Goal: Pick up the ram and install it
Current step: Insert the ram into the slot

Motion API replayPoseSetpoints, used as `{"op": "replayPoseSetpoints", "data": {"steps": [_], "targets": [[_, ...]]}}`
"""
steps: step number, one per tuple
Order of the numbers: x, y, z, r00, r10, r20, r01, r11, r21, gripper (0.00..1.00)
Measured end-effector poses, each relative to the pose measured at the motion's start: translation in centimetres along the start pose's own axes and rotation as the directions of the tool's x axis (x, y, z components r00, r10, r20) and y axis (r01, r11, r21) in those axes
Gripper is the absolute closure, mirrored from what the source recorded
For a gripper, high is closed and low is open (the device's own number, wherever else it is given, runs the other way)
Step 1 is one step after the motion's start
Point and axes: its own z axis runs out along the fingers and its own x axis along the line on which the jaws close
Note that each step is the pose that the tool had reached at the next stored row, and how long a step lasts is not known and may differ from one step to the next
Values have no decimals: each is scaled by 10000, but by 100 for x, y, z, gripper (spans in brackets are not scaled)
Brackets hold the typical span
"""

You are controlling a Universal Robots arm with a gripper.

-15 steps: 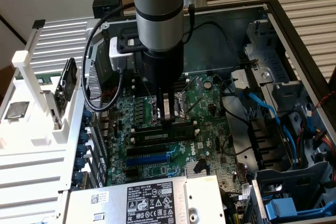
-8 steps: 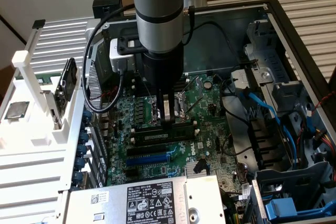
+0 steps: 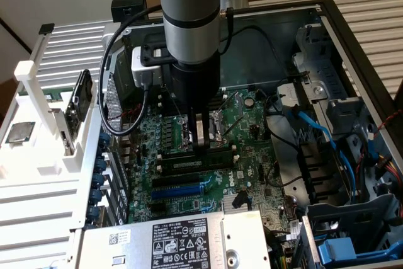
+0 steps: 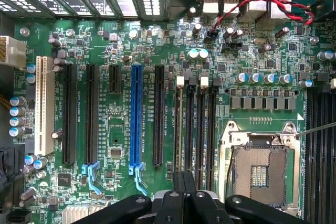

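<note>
In the exterior view, the claw (image 3: 201,138) points straight down into the open computer case (image 3: 327,23). Its fingers are pinched close together. The ram (image 3: 196,161) stands on its edge right under the fingertips, in a memory slot on the green motherboard (image 3: 252,124), with its long side running from the exterior view's left to right. I cannot tell if the claw is gripping it or just pressing on it.

In the wrist view, the closed fingers (image 4: 184,192) sit over the memory slots (image 4: 195,124), beside the empty processor socket (image 4: 259,169).

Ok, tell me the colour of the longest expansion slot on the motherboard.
Blue, clearest in the wrist view.
</note>
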Motion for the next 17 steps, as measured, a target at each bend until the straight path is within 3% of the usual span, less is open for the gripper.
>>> {"op": "replayPoseSetpoints", "data": {"steps": [17], "targets": [[9, -1, 36, 10000, -30, 3, 30, 10000, 1, 90]]}}
